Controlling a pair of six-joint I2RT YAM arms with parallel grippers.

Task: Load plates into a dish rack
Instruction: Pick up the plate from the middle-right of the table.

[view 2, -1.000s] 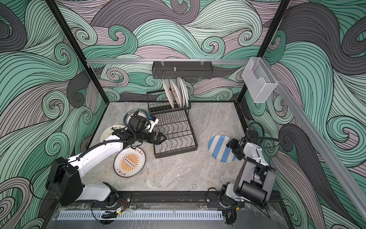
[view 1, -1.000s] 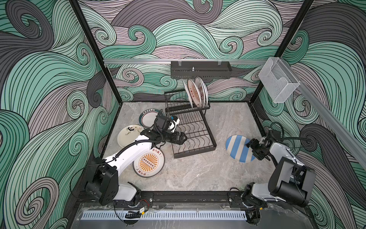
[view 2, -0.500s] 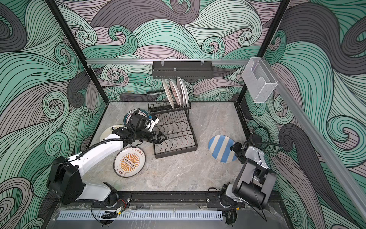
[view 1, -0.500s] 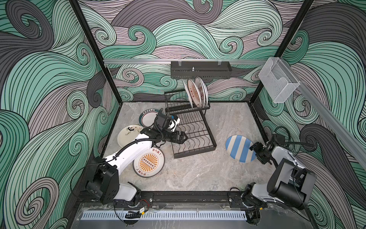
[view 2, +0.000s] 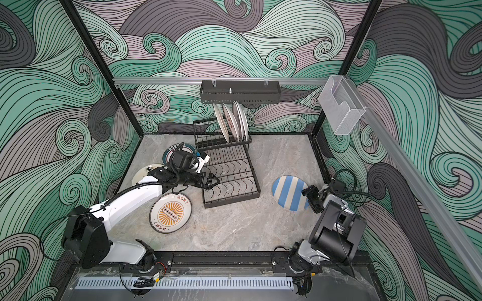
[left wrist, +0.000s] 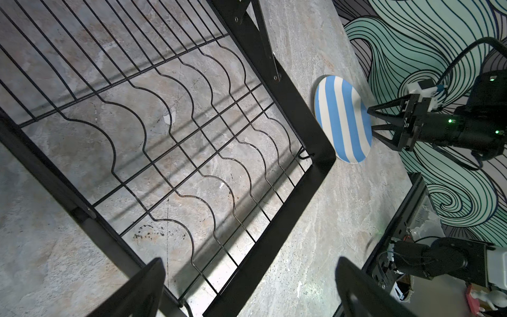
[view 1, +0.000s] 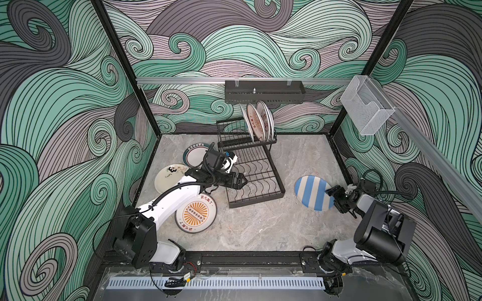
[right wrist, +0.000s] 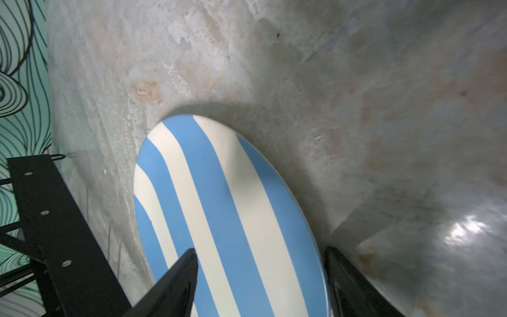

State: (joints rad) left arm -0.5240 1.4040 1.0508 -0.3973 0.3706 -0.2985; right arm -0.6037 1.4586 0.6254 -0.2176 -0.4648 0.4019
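The right hand (left wrist: 371,120) was released, its fingers straddling the rim of the blue-striped plate (view 1: 314,192), which lay on the surface (view 1: 260,229) beside the rack (view 1: 257,200). The left hand (view 1: 243,182) hung wide open over the rack's lower tier.

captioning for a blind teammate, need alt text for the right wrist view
A blue-and-cream striped plate rests on the grey table, its near rim between the open right gripper's black fingers. A corner of the black dish rack shows beside it.
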